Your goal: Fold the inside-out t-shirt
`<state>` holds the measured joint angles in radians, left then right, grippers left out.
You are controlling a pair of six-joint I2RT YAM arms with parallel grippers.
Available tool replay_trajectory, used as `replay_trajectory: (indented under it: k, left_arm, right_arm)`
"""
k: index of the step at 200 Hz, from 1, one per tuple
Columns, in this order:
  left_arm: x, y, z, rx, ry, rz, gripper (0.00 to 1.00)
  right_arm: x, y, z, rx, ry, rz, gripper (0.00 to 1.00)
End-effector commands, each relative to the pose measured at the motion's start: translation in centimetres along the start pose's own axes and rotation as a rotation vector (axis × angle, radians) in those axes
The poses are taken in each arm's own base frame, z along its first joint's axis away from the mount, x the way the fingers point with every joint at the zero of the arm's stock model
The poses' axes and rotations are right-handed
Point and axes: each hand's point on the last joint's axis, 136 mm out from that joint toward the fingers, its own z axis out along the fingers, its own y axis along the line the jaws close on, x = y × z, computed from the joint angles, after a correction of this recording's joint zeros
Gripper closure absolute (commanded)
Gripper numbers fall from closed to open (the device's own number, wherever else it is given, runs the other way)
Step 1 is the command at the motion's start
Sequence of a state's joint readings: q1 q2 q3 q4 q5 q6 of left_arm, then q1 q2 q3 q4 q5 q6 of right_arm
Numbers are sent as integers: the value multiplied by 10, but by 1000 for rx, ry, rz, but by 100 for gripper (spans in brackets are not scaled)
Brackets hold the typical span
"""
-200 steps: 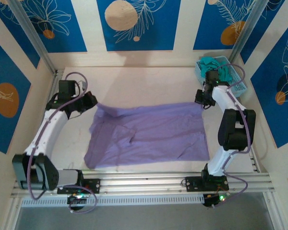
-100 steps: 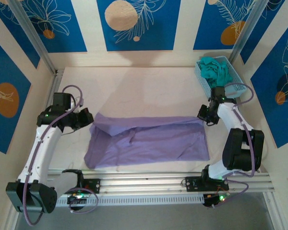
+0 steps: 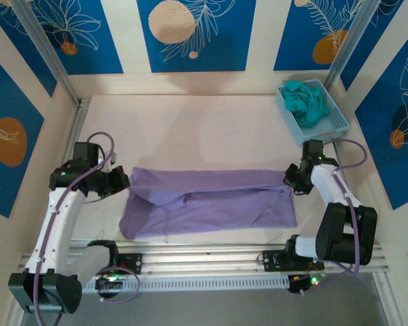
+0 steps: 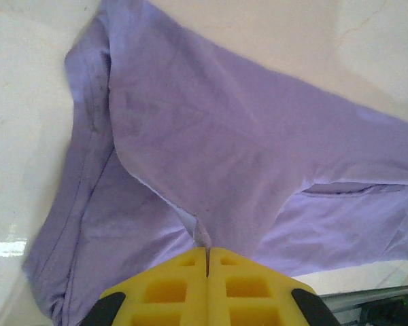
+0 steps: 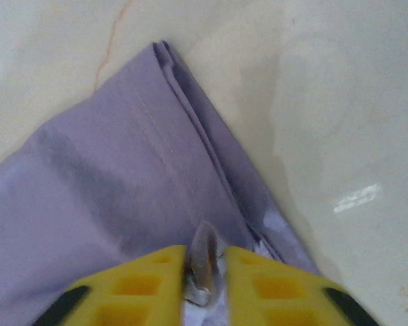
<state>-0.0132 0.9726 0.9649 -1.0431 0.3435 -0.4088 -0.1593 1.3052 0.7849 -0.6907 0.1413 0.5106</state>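
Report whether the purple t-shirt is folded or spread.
Partly folded: the t-shirt has its far edge, held by left gripper and right gripper, doubled over the lower layer.

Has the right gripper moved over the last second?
Yes. The right gripper has come toward the near edge, away from the blue basket, holding the t-shirt.

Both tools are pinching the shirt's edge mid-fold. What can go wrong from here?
1. The left tool grips just a thin sliver of the t-shirt; it may slip out and drop that corner.
2. The folded-over layer hangs unevenly between it and the right tool, so the fold could land skewed or creased.
3. The shirt's near hem lies close to the metal rail; pulling too far might drag fabric over it.
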Motion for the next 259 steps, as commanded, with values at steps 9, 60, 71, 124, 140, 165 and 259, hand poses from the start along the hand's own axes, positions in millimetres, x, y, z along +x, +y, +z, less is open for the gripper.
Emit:
replay_trajectory:
  k: [9, 60, 71, 124, 140, 165, 259]
  left_arm:
    - [12, 8, 18, 18, 51, -39, 100]
    - [-1, 3, 20, 30, 34, -14, 100]
    - [-3, 2, 20, 32, 31, -12, 100]
    - [-1, 1, 22, 50, 29, -2, 100]
    - [0, 0, 23, 58, 30, -1, 100]
    - [-1, 1, 22, 55, 25, 5, 100]
    - [-1, 2, 25, 54, 24, -4, 100]
  right_arm:
    - [-4, 31, -9, -86, -84, -108, 58]
    - [106, 212, -46, -509, -313, -963, 28]
    - [146, 250, -47, -588, -340, -1102, 20]
    - [272, 354, -31, -786, -466, -1411, 9]
    - [288, 368, -24, -771, -511, -1456, 7]
    - [309, 377, -13, -762, -560, -1495, 6]
    - [284, 380, -4, -407, -870, -1439, 7]
